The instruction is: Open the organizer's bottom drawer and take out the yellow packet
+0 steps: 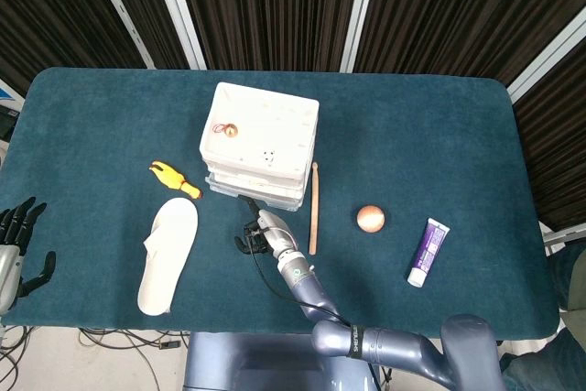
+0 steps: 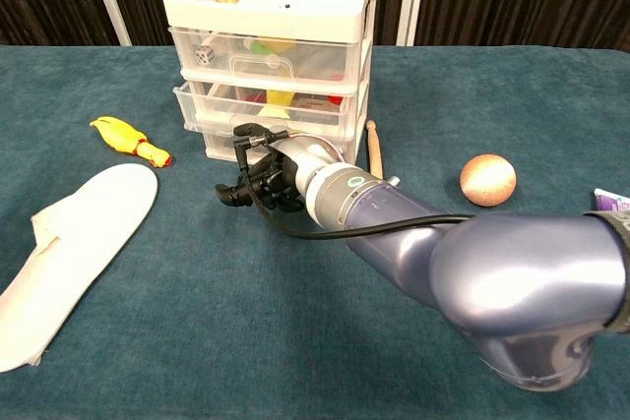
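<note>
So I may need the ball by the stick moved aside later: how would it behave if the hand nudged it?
The ball looks round and smooth, so it would probably roll rather than slide, though the teal cloth may slow it. It seems small and likely light. Nothing sits close on its right, so it could travel toward the purple tube.

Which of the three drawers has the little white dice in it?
The top drawer of the organizer: the dice sits at its left end. The two drawers below it show no dice.
</note>
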Controlling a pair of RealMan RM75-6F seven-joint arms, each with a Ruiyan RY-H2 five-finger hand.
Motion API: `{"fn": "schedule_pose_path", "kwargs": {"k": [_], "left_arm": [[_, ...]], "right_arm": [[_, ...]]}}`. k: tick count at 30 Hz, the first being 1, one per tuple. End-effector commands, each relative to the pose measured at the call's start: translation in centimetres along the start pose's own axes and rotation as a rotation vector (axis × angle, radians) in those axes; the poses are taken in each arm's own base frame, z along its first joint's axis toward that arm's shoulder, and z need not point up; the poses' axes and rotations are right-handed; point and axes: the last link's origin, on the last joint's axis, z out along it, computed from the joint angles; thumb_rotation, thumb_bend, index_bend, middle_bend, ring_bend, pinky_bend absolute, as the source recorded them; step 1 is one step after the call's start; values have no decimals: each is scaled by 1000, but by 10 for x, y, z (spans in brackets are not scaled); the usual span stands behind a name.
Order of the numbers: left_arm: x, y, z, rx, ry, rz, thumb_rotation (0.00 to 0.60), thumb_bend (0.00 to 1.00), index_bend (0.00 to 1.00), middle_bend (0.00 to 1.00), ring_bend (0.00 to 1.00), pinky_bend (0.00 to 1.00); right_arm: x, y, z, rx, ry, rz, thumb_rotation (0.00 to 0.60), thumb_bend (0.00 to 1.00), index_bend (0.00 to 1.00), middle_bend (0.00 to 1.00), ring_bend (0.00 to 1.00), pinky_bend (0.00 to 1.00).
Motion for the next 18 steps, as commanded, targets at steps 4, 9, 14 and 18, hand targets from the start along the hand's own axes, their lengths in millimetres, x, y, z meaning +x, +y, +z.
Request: {"fn": "schedule_pose_path", "kwargs": {"k": [4, 9, 14, 18], "left_arm": [[0, 0, 0, 0, -1, 1, 600, 465, 30, 0, 0, 0], [0, 0, 0, 2, -2, 1, 600, 465, 30, 0, 0, 0], [0, 0, 0, 3, -3, 2, 600, 465, 30, 0, 0, 0], [0, 0, 0, 1, -5, 4, 600, 466, 30, 0, 0, 0]], "right_arm": [[2, 3, -2, -9, 10, -4, 600, 466, 117, 781, 823, 987], [4, 4, -4, -17, 40, -18, 600, 466, 120, 781, 823, 987], [4, 4, -10, -17, 40, -38, 600, 466, 120, 781, 823, 987], [0, 4, -20, -17, 16, -69, 600, 467, 117, 781, 823, 987]]}}
